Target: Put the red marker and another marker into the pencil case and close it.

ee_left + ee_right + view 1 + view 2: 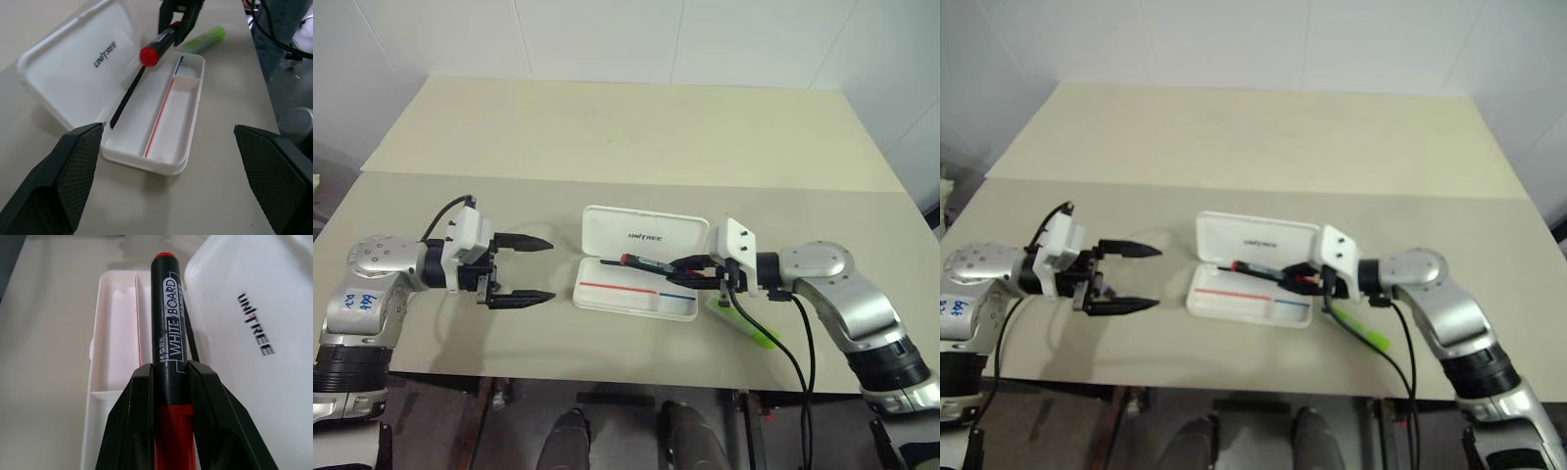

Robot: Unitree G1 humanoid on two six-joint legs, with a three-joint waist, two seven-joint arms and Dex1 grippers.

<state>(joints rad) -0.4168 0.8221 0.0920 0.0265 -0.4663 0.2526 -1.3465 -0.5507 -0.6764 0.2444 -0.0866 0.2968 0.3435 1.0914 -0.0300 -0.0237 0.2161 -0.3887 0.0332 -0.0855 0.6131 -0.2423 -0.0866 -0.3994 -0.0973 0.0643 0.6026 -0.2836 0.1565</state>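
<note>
Head camera, nearest edge first. Green highlighter [745,323] lies flat on the table [636,137], at about 4 o'clock from the pencil case [641,266], just off its right end and partly under the right arm's wrist.

Left gripper [520,269] hovers at 9 o'clock of the case, pointing toward it, near but apart from it. Its two black fingers stand wide apart with nothing between them.

Right gripper [690,270] reaches in from 3 o'clock, fingers clamped on the red marker [646,261]. Right wrist view: fingers grip at the join of the red part and the black barrel; black barrel reads "WHITE BOARD", red end cap at the far tip. Marker is held above the open tray, roughly lengthwise along the case, tip toward 9 o'clock, not yet lying in the tray.

Case is open: tray nearer, thin red-and-blue line along its floor, lid with "unitree" lettering tilted back at 12 o'clock
</note>
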